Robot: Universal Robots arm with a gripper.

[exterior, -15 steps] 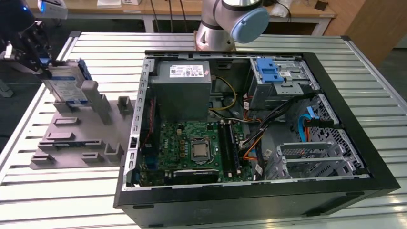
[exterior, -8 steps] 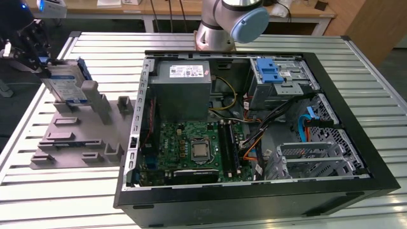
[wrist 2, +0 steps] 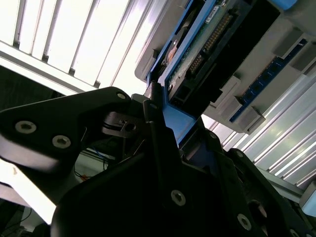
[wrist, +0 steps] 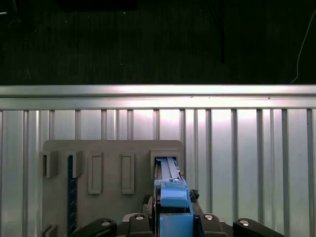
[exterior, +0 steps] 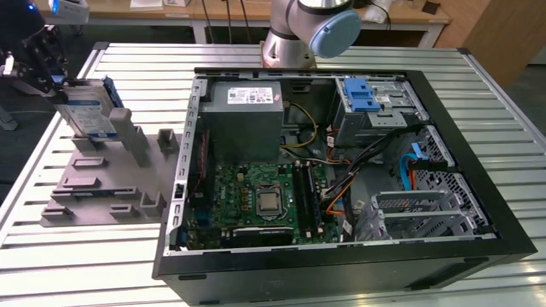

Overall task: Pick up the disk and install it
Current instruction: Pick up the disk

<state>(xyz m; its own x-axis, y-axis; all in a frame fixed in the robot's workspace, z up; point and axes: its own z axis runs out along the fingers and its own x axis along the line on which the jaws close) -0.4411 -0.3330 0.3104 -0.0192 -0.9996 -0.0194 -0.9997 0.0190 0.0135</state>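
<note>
Slatted table [exterior: 153, 70]: the gripper [exterior: 56, 82] clenches the disk [exterior: 89, 112] upright in its grey holder [exterior: 102, 185]; pickup step, likely needing a straight lift.

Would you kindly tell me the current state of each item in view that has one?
disk: standing on edge in the grey holder, clamped at its blue rail.
gripper: shut on the disk.
grey holder: lying flat on the table, disk in one slot.
computer case: lying on its side, open, side panel off.
</note>
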